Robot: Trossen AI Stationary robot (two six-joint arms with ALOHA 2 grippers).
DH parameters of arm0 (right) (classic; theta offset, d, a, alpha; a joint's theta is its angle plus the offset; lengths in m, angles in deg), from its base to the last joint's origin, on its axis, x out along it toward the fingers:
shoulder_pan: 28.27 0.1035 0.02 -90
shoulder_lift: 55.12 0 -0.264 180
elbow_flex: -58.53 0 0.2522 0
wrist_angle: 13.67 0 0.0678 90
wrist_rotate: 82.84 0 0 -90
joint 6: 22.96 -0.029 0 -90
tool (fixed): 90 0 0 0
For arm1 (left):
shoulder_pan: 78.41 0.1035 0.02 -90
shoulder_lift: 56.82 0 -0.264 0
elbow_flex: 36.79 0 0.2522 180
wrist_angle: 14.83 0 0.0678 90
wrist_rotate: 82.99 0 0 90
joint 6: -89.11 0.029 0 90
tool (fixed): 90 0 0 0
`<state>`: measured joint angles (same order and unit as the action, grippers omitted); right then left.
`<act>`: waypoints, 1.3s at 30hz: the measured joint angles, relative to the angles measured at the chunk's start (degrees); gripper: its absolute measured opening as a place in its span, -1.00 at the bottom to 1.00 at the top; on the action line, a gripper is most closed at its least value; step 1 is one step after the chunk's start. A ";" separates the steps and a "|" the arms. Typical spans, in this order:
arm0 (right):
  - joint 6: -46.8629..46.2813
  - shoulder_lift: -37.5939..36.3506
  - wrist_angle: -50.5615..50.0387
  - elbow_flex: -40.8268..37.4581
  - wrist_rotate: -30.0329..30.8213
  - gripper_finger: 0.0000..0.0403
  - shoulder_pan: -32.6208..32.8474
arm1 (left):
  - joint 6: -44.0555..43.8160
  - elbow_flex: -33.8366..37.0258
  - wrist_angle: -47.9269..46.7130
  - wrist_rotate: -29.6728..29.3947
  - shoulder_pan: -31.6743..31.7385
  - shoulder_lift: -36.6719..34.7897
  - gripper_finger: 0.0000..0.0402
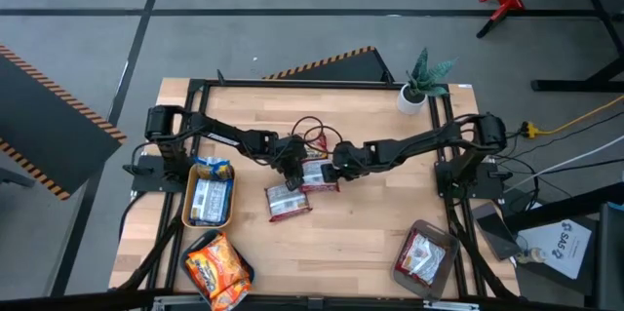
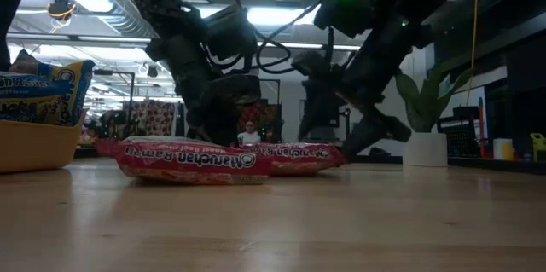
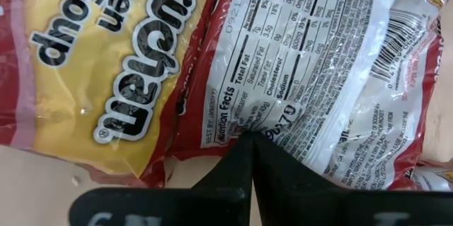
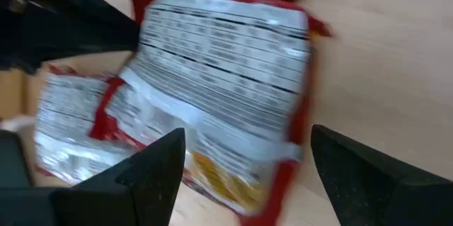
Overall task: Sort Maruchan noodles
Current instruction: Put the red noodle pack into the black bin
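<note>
Under my two grippers mid-table lie the unsorted red packets: my left gripper pinches one's edge, my right gripper hangs spread over the same one, while blue ones fill the yellow tray and orange, red ones sit sorted nearer.

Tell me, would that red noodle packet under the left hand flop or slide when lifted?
Probably slippery: the red packet has shiny, crinkly film. The shut left hand pinches only its edge, so it may droop. It likely won't roll, lying flat.
</note>
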<state>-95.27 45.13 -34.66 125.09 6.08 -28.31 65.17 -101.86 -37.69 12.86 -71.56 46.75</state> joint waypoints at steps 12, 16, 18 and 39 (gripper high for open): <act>-2.72 5.38 7.82 0.08 -2.19 0.42 0.00 | -0.09 0.09 -0.11 -0.22 0.11 0.20 -1.00; -2.53 5.58 12.26 -0.20 -2.60 0.42 -0.09 | 0.00 0.16 -0.24 -0.51 0.15 0.15 -1.00; -2.47 5.64 12.55 -0.20 -2.70 0.41 -0.47 | 0.00 0.16 -0.13 -0.55 0.15 0.15 -1.00; 0.82 3.31 14.43 0.39 -5.31 -0.44 -0.42 | 0.04 0.15 -3.36 -0.55 1.16 -8.61 -1.00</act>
<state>-94.45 48.44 -20.23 125.48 0.77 -28.72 65.21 -101.71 -41.05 12.31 -70.40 38.14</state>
